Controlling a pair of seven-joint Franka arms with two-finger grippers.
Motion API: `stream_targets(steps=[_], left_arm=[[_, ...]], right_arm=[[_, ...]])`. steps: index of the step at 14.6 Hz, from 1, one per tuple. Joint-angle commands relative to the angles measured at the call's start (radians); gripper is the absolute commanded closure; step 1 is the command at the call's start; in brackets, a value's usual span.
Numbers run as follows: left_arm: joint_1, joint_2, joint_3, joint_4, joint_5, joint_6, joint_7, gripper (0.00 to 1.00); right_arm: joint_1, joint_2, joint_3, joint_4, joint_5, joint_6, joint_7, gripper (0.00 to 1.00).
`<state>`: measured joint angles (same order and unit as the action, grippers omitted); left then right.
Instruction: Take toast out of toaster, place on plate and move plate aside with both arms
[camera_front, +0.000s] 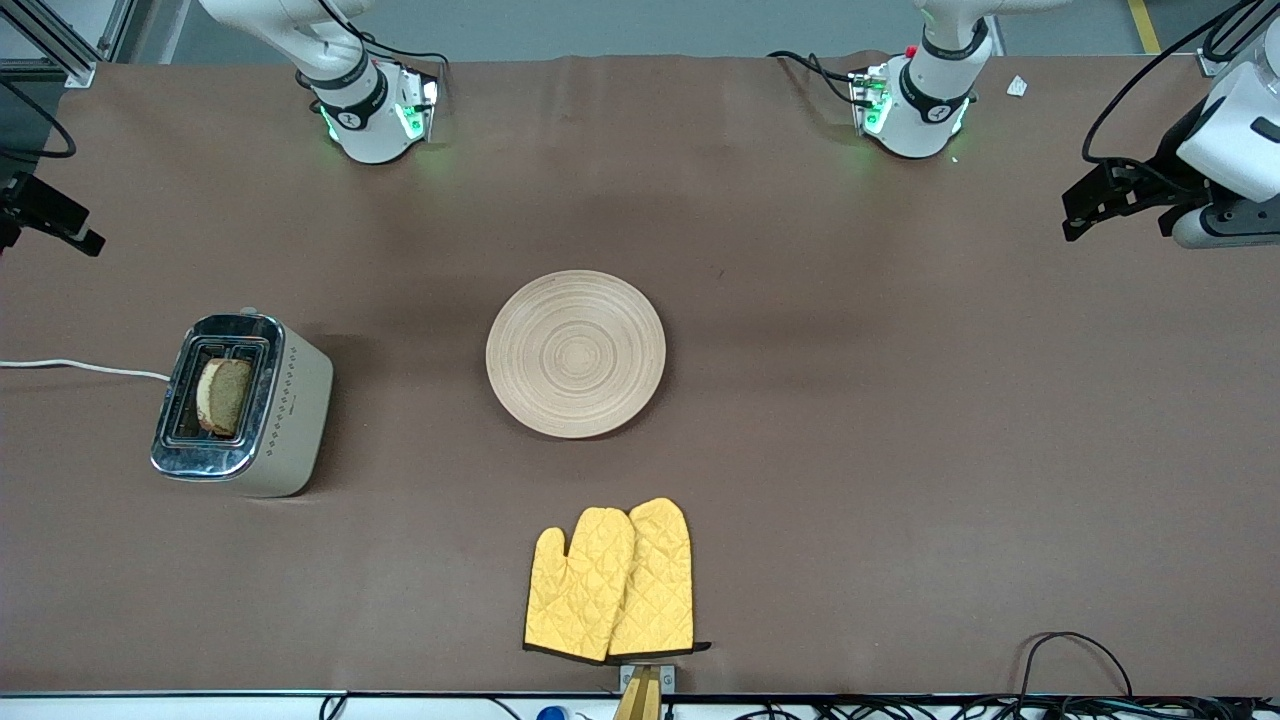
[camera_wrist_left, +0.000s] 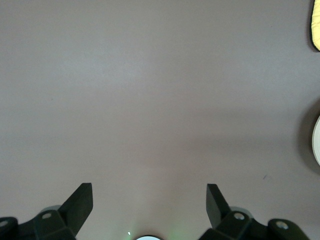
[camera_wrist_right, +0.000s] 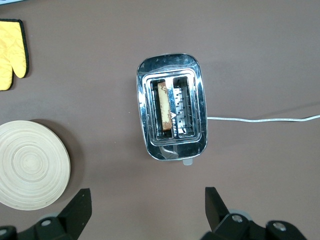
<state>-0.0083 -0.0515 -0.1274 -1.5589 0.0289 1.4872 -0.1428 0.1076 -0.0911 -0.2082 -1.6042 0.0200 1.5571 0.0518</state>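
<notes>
Both pairs of fingers are standing wide apart with nothing between them: I'm seeing the left gripper (camera_wrist_left: 149, 200) hanging over bare brown table (camera_front: 900, 450) at the left arm's end, and the right gripper (camera_wrist_right: 148, 205) hanging above the toaster (camera_front: 240, 403) at the right arm's end. In the front view the left gripper (camera_front: 1100, 205) is showing at the table's edge, while the right one is mostly lying outside that view.

I'm counting one toast (camera_front: 224, 396), standing upright in one of the toaster's two slots; the second slot is sitting empty. The toaster is resting near the edge at the right arm's end, one white cord (camera_front: 80, 367) trailing off toward that edge.

One wooden plate (camera_front: 575, 353) is lying flat at the table's middle, carrying nothing. Two yellow oven mitts (camera_front: 612, 582) are lying overlapped near the edge closest to the front camera, well apart from the plate.
</notes>
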Motion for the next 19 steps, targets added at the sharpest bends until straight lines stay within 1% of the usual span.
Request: stream_targets(steps=[1,2,6,11,14,19], left_arm=[[0.001,0.010,0.000,0.028,0.000,-0.024,0.014,0.00],[0.001,0.010,0.000,0.028,0.000,-0.024,0.014,0.00],[0.001,0.013,0.000,0.028,0.002,-0.024,0.014,0.00],[0.001,0.027,0.000,0.028,0.000,-0.022,0.014,0.00],[-0.001,0.035,0.000,0.026,0.000,-0.022,0.014,0.00],[0.001,0.044,0.000,0.026,0.000,-0.021,0.014,0.00]], right_arm=[[-0.158,0.005,0.172,0.010,0.006,0.000,0.017,0.00],[-0.179,0.005,0.196,0.010,0.006,0.000,0.017,0.00],[-0.181,0.007,0.196,0.010,0.005,0.000,0.014,0.00],[-0.192,0.060,0.196,0.013,0.005,0.021,0.010,0.00],[-0.195,0.129,0.196,0.012,0.005,0.041,0.005,0.00],[-0.197,0.307,0.196,0.003,0.014,0.222,-0.055,0.00]])
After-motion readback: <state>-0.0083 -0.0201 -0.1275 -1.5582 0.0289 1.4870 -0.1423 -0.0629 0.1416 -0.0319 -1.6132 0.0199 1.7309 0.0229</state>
